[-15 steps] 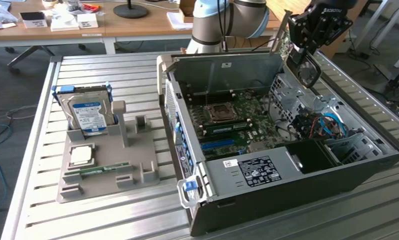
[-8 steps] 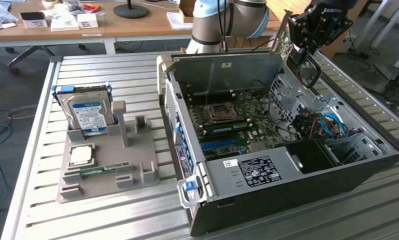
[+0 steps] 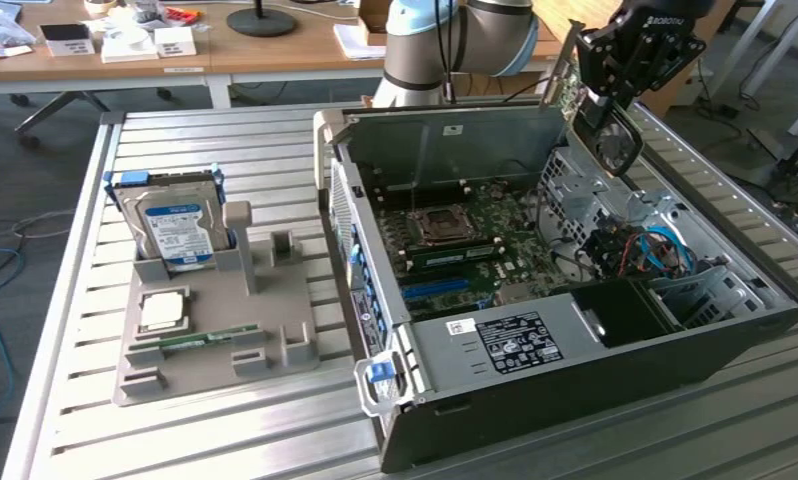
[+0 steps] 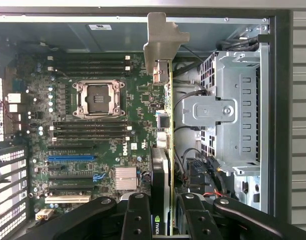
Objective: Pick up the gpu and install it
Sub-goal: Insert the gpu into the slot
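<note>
Gripper [image 4: 165, 201] clamped on gpu [image 4: 167, 165]. Card held edge-on, metal bracket [image 4: 163, 40] at far end. Gpu hangs above open PC case [image 3: 573, 400], over motherboard [image 4: 117, 110], not seated in a slot. Hard drive [image 3: 175, 225] stands in grey holder [image 3: 212, 370] on table [image 3: 239, 150], to exterior view's left of case.
</note>
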Robot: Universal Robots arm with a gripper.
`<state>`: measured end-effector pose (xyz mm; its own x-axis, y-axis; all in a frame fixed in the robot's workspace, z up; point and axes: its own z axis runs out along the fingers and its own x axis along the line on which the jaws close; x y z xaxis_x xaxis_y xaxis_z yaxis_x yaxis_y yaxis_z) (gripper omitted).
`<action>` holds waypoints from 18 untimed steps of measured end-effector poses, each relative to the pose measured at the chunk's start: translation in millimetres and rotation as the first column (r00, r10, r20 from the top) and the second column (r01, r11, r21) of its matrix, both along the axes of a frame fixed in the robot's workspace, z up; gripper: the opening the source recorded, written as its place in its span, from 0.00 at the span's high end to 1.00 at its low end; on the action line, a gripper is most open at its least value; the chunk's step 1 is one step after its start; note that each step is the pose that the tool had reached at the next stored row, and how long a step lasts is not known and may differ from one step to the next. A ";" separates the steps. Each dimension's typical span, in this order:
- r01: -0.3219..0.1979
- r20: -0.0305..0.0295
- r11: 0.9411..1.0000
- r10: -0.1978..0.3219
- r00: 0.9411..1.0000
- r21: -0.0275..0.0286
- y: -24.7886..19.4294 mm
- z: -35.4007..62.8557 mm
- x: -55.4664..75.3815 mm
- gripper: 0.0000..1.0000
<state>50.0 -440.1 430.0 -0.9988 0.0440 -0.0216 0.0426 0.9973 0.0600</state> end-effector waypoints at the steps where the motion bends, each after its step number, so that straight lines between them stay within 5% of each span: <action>1: 0.000 0.000 1.000 0.000 1.000 0.000 0.0 0.0 0.0 0.73; 10: -0.160 0.000 0.987 0.160 0.987 0.000 0.0 -1.0 0.0 0.73; 18: -0.289 0.000 0.957 0.289 0.957 0.000 0.0 -1.8 0.0 0.73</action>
<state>50.0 -440.1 428.2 -0.9689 -0.2467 -0.0216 -0.2476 0.9670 0.0600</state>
